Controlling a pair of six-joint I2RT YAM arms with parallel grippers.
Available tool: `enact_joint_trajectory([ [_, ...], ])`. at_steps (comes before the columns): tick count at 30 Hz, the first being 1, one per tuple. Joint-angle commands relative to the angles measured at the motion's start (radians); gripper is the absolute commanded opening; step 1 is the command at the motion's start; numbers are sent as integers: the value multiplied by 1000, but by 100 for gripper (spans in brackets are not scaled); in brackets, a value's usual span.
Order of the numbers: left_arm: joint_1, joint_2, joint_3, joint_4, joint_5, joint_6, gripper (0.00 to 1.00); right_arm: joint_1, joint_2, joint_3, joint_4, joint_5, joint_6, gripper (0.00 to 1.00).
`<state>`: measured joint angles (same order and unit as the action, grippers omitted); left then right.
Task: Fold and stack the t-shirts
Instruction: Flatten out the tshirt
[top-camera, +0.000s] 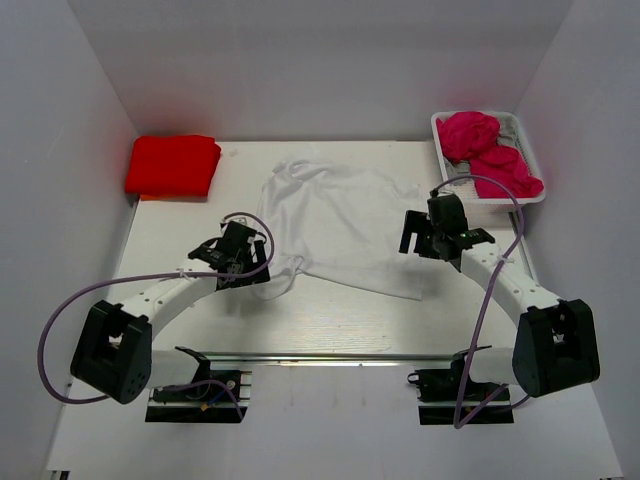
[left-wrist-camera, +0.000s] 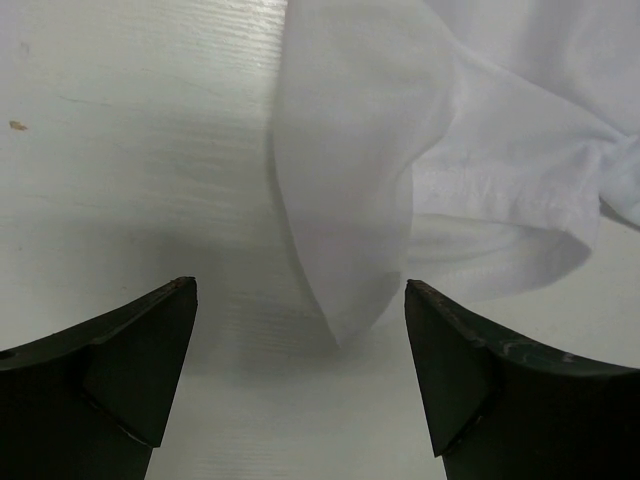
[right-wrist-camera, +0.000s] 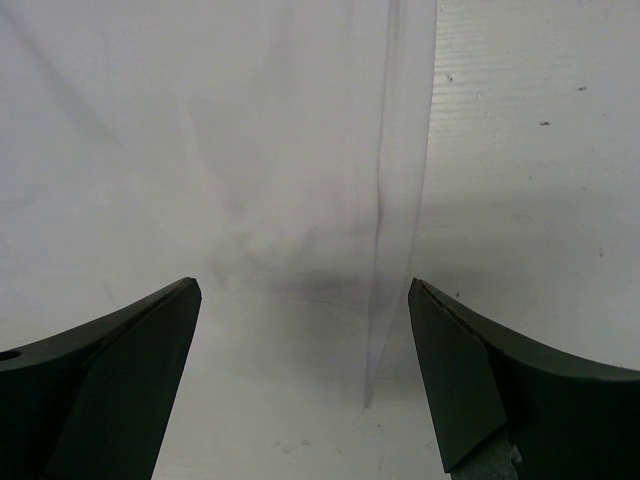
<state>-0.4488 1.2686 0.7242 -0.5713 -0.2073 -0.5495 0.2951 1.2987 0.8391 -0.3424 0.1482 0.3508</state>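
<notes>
White t-shirt spread; we are hovering left gripper over its sleeve edge, right gripper over its side edge, both jaws apart.

white walls, pale wood-grain table

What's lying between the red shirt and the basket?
The white t-shirt lies spread there, between the red shirt and the basket, seen in the top view.
</notes>
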Motion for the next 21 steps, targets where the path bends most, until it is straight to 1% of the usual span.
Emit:
enact_joint_trajectory([
  [1, 7, 27, 21, 53, -61, -12, 93, 1, -27, -17, -6, 25, 17, 90],
  [5, 7, 37, 52, 79, -70, 2, 93, 1, -36, -15, -14, 31, 13, 90],
  [6, 7, 37, 52, 106, -31, 28, 92, 1, -36, -17, -18, 34, 13, 90],
  [7, 7, 37, 52, 106, -30, 28, 91, 1, -36, -21, -18, 34, 13, 90],
  [8, 7, 49, 41, 119, -18, 28, 87, -1, -36, -15, -21, 33, 13, 90],
  [10, 7, 63, 41, 128, -9, 37, 75, 1, -36, -12, -29, 37, 14, 90],
  [11, 7, 77, 41, 116, -18, 37, 53, -1, -38, -12, -29, 40, 16, 90],
  [12, 7, 77, 41, 116, -18, 37, 41, 2, -36, -14, -33, 40, 14, 90],
  [14, 7, 86, 41, 116, -18, 37, 21, 1, -38, -17, -44, 44, 16, 90],
  [15, 7, 86, 41, 116, -18, 37, 19, -1, -36, -18, -49, 45, 14, 90],
  [18, 7, 86, 21, 137, 6, 62, 19, 1, -41, -31, -61, 48, 17, 90],
  [21, 7, 97, 21, 137, 6, 62, 0, 1, -47, -43, -66, 51, 16, 90],
])
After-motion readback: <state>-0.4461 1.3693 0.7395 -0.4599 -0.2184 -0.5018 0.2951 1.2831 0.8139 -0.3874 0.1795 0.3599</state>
